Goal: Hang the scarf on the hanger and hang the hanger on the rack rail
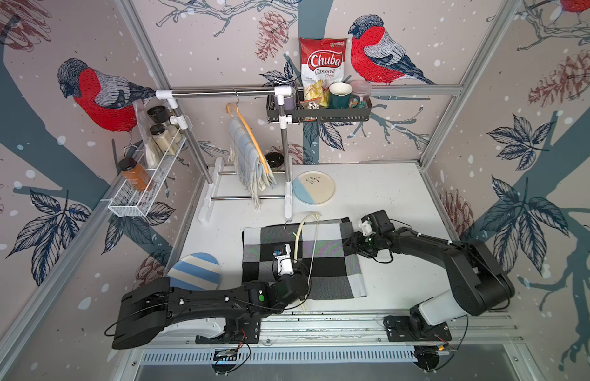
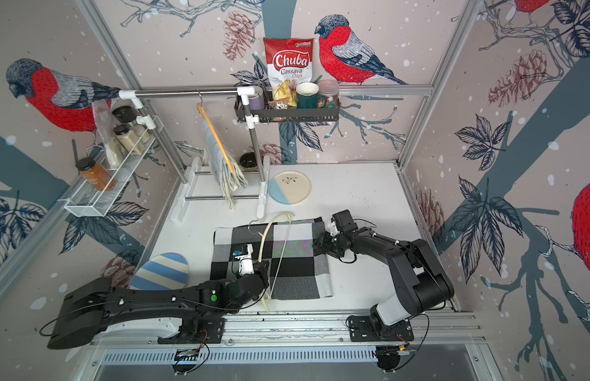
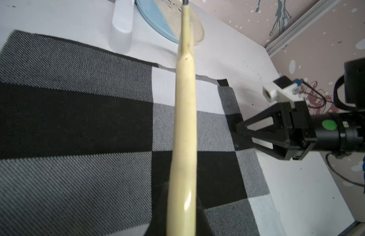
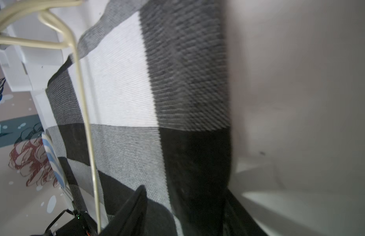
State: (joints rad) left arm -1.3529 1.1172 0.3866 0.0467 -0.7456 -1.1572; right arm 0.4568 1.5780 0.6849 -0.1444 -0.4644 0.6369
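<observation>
While left fingers (image 3: 159, 210) pinch hanger (image 3: 184, 122) | scarf (image 4: 120, 92) edge between right fingers (image 4: 134, 208)

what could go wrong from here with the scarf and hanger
1. The left gripper pinches the hanger near one end only, so the hanger may swivel or slip once fabric loads it.
2. The right gripper sits at just the edge of the scarf, which looks folded; it might lift one layer, or drag the scarf along the table.
</observation>
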